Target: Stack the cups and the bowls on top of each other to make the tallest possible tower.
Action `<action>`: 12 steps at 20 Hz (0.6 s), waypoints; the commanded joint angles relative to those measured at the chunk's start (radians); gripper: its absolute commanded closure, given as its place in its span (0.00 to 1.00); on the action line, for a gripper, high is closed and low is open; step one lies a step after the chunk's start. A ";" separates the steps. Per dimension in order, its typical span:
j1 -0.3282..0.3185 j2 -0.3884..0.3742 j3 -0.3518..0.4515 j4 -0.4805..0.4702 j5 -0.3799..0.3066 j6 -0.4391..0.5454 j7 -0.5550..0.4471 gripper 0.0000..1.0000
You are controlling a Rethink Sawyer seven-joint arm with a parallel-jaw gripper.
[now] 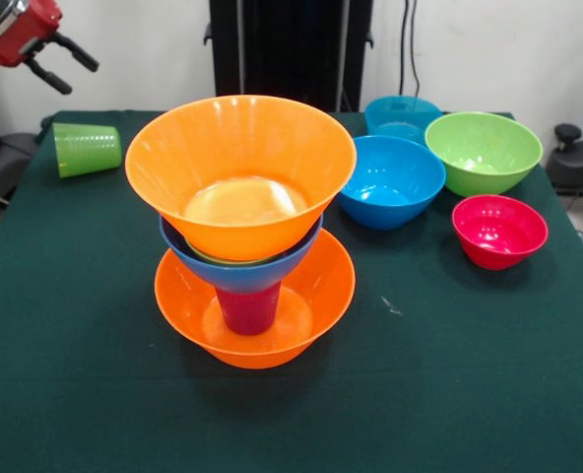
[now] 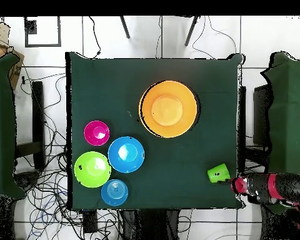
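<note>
I can read no text, label, brand, number or sign anywhere: not on the bowls, not on the cups, not on the green table cover (image 1: 75, 394), and not on my own red gripper (image 1: 60, 59).

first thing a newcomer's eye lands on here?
The tower in the middle of the table: an orange bowl at the bottom, a purple-magenta cup standing in it, a blue bowl on the cup, and a wide orange bowl on top. Next, the loose bowls grouped to its right in the front view, and the green cup lying on its side at the far left, near the open gripper.
</note>
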 commanded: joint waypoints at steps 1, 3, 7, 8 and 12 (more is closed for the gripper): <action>0.034 0.051 -0.035 -0.107 -0.086 0.117 -0.289 0.00; 0.031 0.055 -0.033 -0.116 -0.089 0.130 -0.294 0.00; 0.031 0.066 -0.027 -0.136 -0.096 0.145 -0.307 0.00; 0.032 0.068 -0.026 -0.142 -0.096 0.151 -0.309 0.00; 0.031 0.075 -0.024 -0.169 -0.101 0.175 -0.326 0.00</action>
